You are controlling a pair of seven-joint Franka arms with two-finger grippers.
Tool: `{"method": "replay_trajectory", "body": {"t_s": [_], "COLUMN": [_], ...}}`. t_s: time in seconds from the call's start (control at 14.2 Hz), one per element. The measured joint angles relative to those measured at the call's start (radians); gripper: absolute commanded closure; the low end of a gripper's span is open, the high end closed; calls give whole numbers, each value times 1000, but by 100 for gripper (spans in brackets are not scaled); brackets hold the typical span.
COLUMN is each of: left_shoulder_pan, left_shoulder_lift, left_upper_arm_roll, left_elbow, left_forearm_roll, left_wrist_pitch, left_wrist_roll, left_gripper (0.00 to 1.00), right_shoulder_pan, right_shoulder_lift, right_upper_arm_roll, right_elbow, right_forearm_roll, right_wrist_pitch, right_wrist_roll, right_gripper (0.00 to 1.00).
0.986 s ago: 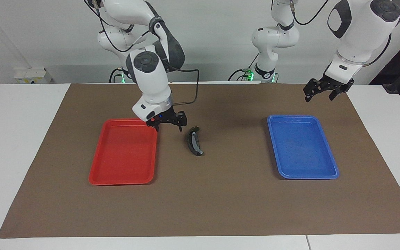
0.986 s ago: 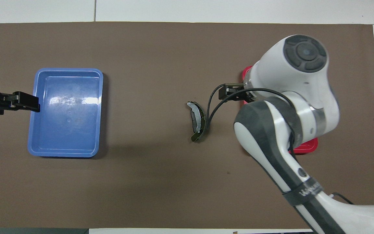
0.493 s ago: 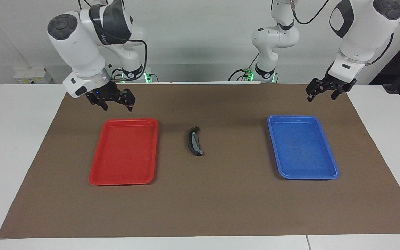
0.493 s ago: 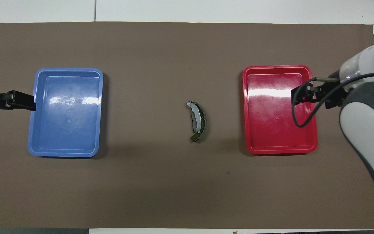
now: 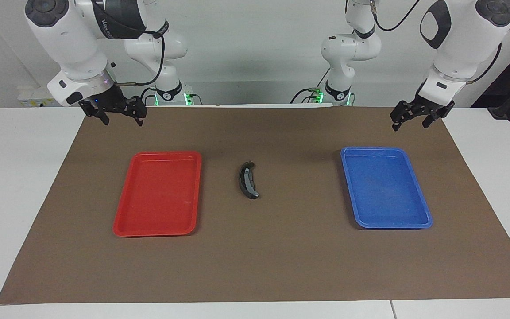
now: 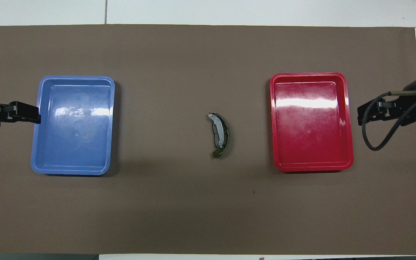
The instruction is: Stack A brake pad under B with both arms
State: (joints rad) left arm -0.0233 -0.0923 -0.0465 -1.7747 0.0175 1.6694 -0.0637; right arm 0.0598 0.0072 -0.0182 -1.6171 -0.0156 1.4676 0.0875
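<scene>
- The pad stack [image 5: 248, 180] lies on the mat [image 5: 281, 257] between the red tray [image 5: 157, 228] and blue tray [image 5: 392, 223]; B's grey strip faces up, and A seems to sit beneath.
- Both look stiff, dense and thin; a grip across the narrow middle should suit them.
- Left gripper [image 5: 414, 118], near the blue tray, is wide and empty.
- Right gripper [image 5: 120, 115], near the red tray, is wide and empty.

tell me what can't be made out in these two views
- A brake pad: only the crescent pad B shows on the brown mat, between the red tray and blue tray; whether the short pad lies under it cannot be told in either view.
- Left tool: overhead, the frame edge cuts it off.
- Right tool: overhead, partly covered by its own cable.
</scene>
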Motion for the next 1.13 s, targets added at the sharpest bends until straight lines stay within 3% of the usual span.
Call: {"method": "replay_trajectory", "body": {"t_s": [1.13], "left_shoulder_pan": [3], "left_shoulder_lift": [-4], "left_upper_arm_roll": [-10], "left_elbow": [-11], "left_forearm_roll": [0], "left_wrist_pitch": [-4], "left_wrist_roll": [0], "left_gripper": [0], "right_shoulder_pan": [-24], "right_shoulder_lift": [-49], "right_upper_arm_roll": [-50], "right_elbow": [-3], "right_forearm_roll": [-5], "right_wrist_pitch": [-18], "right_wrist_roll": [-55], "right_gripper": [0]}}
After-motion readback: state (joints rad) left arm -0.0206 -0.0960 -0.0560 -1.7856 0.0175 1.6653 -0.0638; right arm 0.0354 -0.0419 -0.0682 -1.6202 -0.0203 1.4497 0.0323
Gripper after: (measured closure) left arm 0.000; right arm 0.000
